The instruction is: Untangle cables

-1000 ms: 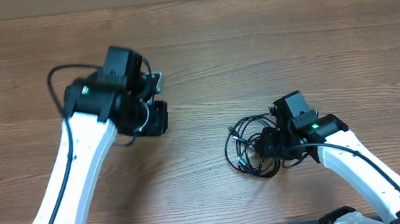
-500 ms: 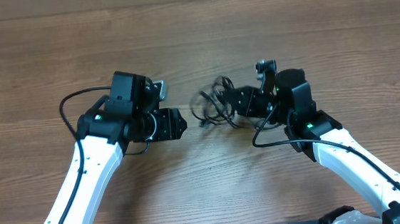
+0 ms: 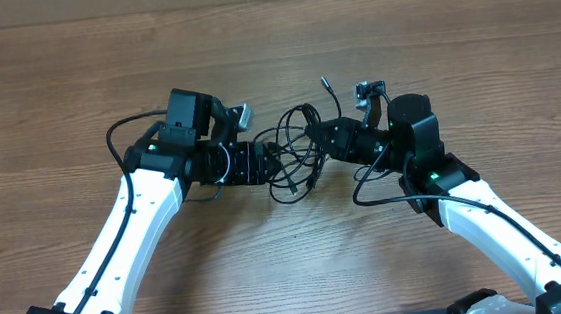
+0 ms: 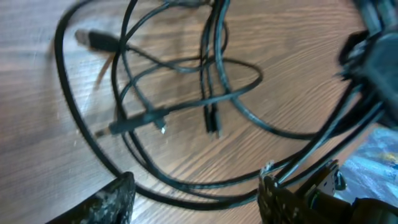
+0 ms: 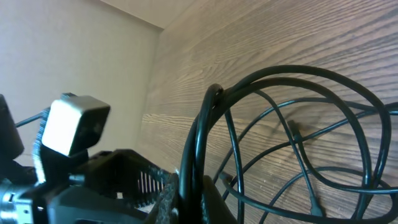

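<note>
Tangle of cables [image 3: 295, 148] hangs above the table [image 3: 472, 42] between the 2 arms: right gripper [image 3: 331, 138] is pinched onto strands at the tangle's right edge, left gripper [image 3: 267, 165] has jaws wide, bottom loops running crosswise just ahead of them.

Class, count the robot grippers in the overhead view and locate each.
2. The left gripper, open, is at the left edge of the cables; the right gripper, shut on them, at their right edge. None look hidden.
</note>
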Robot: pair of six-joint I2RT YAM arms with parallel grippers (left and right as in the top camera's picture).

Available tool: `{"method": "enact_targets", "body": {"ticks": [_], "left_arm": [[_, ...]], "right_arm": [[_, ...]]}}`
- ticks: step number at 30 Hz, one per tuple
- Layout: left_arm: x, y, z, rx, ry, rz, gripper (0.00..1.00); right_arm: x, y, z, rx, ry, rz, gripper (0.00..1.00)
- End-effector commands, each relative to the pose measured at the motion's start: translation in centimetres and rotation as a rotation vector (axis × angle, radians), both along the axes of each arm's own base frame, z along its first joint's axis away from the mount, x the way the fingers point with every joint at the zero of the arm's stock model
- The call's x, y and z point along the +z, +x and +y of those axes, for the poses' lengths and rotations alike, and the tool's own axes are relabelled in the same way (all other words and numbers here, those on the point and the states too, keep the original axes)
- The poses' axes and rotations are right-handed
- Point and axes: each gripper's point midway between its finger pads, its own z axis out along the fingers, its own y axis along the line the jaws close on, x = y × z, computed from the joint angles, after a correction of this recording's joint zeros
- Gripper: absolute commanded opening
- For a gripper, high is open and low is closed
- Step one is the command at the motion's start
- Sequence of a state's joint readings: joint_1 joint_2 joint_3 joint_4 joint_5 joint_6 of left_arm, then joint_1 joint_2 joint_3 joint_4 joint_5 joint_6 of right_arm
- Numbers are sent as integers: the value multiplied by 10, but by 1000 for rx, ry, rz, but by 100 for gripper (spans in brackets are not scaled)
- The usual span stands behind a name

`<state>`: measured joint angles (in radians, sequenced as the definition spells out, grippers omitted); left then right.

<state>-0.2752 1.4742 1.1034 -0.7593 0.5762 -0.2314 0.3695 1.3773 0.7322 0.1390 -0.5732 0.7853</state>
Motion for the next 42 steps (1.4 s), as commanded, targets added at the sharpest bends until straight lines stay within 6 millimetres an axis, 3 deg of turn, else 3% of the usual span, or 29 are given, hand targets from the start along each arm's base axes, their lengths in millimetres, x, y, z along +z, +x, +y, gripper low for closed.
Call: {"method": "enact_targets", "body": {"ticks": [1, 6, 7, 8, 9, 12, 13, 18, 22, 28, 32, 38, 42], "left_arm": [[9, 1, -14, -61, -73, -38, 66], [16, 12, -17, -63, -90, -97, 70], [15, 11, -17, -65, -89, -96, 70], [15, 10, -17, -71, -86, -95, 70], [13, 8, -17, -82, -79, -92, 70], [8, 1, -15, -115, -53, -86, 70], [4, -4, -14, -136, -28, -81, 70], [-7, -7, -10, -152, 84, -102, 71], [-11, -8, -14, -166, 136, -124, 72], [-19, -3, -18, -171, 184, -150, 71], [-25, 6, -22, -80, 154, -98, 62], [-30, 4, -45, 3, 13, 53, 55], [-41, 5, -50, 40, 11, 110, 55]], "right_arm": [[11, -1, 4, 16, 17, -20, 4], [3, -4, 2, 13, 0, 19, 11], [0, -5, 1, 8, -7, 32, 22], [-2, -5, 0, 6, -12, 40, 44], [-6, -5, -2, -7, -24, 55, 58], [-27, -9, -12, -52, -84, 135, 80], [-44, -14, -21, -89, -139, 204, 100], [-93, -38, -62, -211, -326, 415, 100], [-104, -48, -91, -266, -373, 506, 100], [-81, -48, -135, -332, -417, 480, 100], [-67, -52, -160, -411, -494, 450, 100], [-47, -54, -158, -375, -503, 354, 100], [-46, -54, -158, -377, -500, 349, 92]]}}
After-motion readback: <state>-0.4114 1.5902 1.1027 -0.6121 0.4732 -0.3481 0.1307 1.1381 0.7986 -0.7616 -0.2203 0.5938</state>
